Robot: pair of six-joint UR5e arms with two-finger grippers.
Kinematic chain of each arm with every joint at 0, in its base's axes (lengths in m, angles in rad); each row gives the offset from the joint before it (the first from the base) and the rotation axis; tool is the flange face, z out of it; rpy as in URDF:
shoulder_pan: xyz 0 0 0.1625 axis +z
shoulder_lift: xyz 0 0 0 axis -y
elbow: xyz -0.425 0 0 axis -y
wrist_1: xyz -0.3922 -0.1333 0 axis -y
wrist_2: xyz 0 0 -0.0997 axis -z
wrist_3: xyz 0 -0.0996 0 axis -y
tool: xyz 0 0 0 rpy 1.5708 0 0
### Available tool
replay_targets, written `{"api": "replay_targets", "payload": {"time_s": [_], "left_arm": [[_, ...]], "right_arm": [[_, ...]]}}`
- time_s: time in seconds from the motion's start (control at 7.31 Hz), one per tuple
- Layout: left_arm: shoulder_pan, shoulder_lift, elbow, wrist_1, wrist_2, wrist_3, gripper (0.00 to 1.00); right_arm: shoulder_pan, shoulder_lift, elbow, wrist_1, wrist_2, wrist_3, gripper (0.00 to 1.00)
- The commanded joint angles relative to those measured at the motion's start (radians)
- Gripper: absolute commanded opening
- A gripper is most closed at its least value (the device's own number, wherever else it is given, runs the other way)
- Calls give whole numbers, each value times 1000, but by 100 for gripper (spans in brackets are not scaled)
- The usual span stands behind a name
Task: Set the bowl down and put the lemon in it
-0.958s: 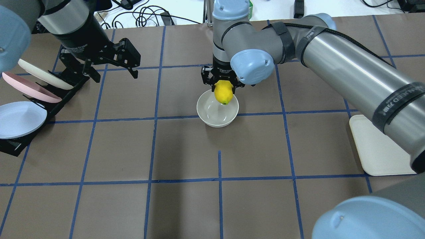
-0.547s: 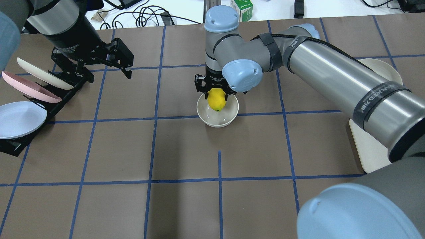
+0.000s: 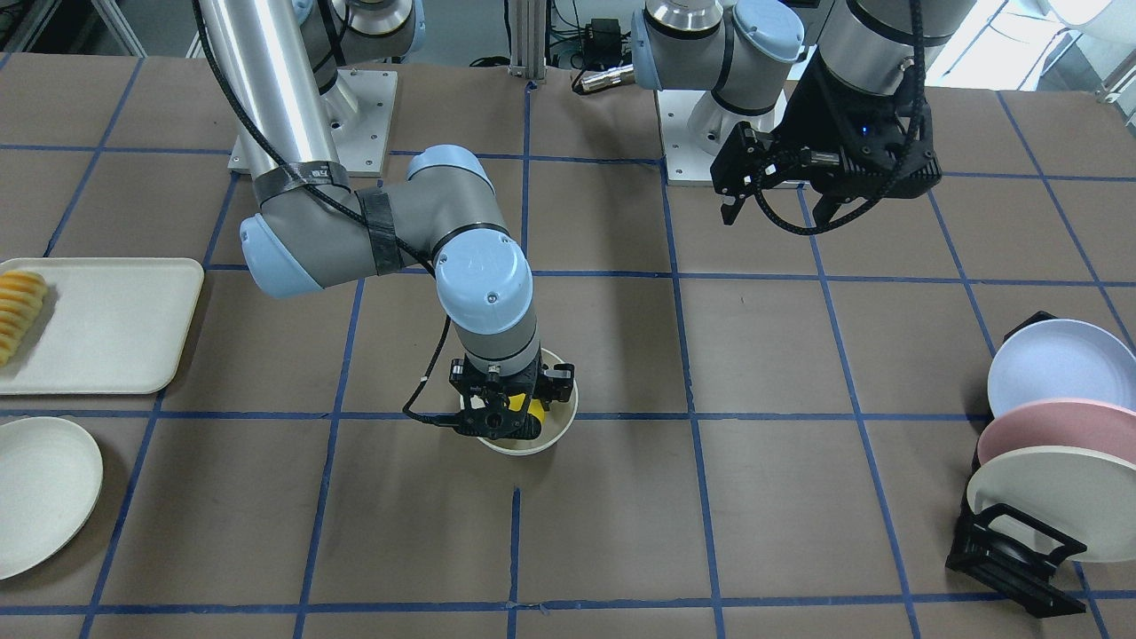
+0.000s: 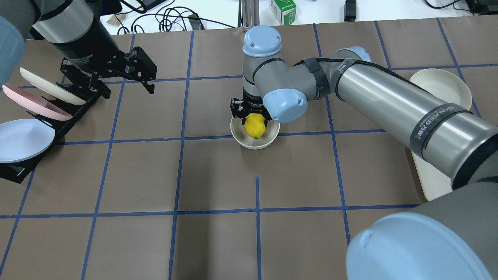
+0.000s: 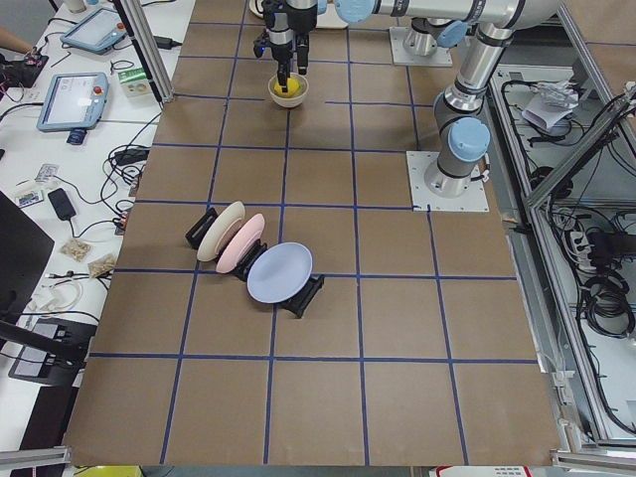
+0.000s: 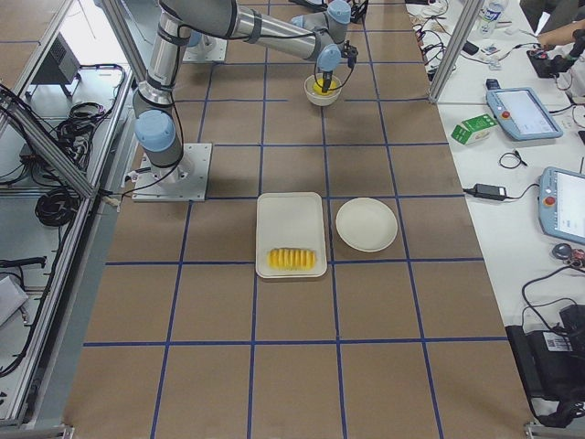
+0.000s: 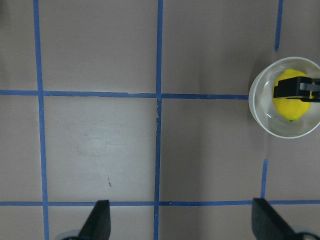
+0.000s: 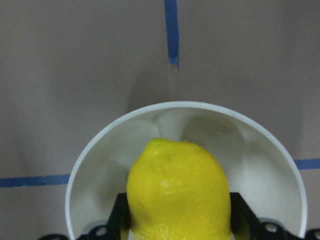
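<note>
While in bowl (image 4: 253, 145), lemon (image 4: 255, 125) tilted, roughly on its side.

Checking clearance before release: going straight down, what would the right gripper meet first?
Likely the floor of the bowl, via the lemon, which sticks out below the right gripper; the remaining gap is unclear.

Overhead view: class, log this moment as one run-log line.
right gripper: shut on smooth bright-yellow oval lemon | lemon: held inside small cream-white round bowl | left gripper: open, empty, beside black plate rack
</note>
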Motion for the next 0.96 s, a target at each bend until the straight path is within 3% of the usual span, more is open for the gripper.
{"api": "replay_targets", "payload": {"time_s": [0.0, 0.14, 0.27, 0.55, 0.82], "left_arm": [[1, 0, 0, 0, -1, 0, 100], [0, -1, 0, 3, -1, 0, 100], [0, -1, 0, 5, -1, 0, 100], [1, -1, 0, 3, -1, 0, 100], [1, -1, 0, 5, -1, 0, 100]], "right_arm": [[0, 0, 22, -31, 1, -1, 39], [0, 0, 22, -28, 1, 1, 50], [0, 0, 22, -28, -1, 1, 71], [0, -1, 20, -23, -13, 2, 100], [-3, -17, 16, -12, -15, 4, 100]]}}
